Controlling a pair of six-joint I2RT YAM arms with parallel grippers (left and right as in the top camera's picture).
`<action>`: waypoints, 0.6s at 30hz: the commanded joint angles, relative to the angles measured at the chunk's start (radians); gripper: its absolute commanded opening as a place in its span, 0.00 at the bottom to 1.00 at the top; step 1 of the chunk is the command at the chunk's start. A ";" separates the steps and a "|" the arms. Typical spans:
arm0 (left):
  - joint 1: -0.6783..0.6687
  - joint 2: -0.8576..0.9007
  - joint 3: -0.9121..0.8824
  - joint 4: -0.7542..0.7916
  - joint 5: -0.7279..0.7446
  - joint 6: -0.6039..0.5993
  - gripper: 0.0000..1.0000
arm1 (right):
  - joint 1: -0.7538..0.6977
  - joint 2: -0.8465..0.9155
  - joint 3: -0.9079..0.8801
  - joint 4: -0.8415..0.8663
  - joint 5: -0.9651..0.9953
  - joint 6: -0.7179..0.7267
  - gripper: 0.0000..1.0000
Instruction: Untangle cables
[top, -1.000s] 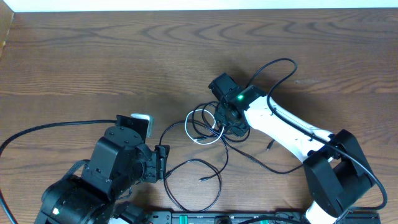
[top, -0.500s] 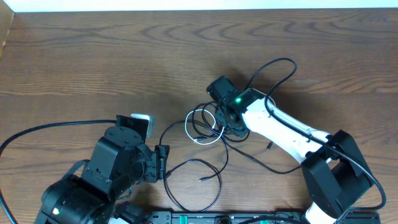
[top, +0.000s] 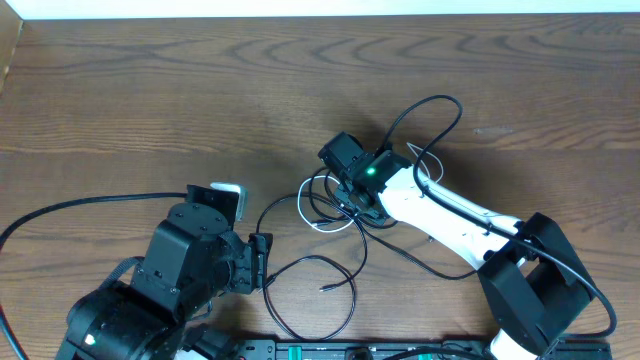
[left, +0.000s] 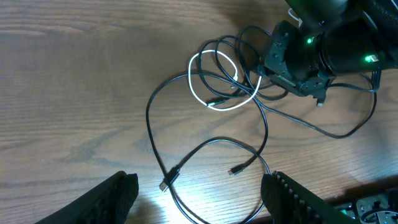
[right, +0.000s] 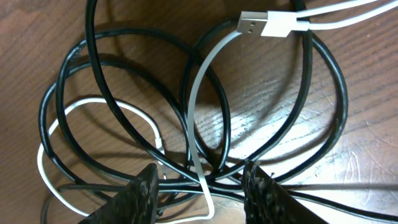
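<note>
The cables (top: 325, 205) lie as a loose tangle at mid-table: several black loops and one white loop (left: 224, 81). A black cable (left: 211, 149) trails toward the front, with small plug ends (left: 168, 183) on the wood. My right gripper (top: 350, 195) is low over the tangle, its fingers hidden under the wrist in the overhead view. In the right wrist view it (right: 205, 193) is open, with crossing black cables and the white cable (right: 193, 112) between its fingers. The white USB plug (right: 252, 25) lies beyond. My left gripper (left: 202, 205) is open and empty, near the trailing black loop.
A thick black arm lead (top: 80, 203) curves across the left front. The right arm's own lead (top: 430, 105) loops up behind its wrist. A black strip (top: 300, 350) runs along the table's front edge. The table's far edge (top: 320, 17) meets a white wall.
My right arm has shifted left and a little toward the front over the tangle, and its lead loop moved with it. The left arm has not moved.
</note>
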 joint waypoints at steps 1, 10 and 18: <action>0.004 0.000 -0.005 0.000 -0.002 -0.002 0.70 | 0.004 0.013 -0.021 0.019 0.034 0.001 0.40; 0.004 0.000 -0.005 0.000 -0.002 -0.002 0.70 | 0.004 0.013 -0.091 0.134 0.034 0.001 0.42; 0.004 0.000 -0.005 0.000 -0.002 -0.002 0.70 | 0.004 0.013 -0.110 0.146 0.033 0.001 0.09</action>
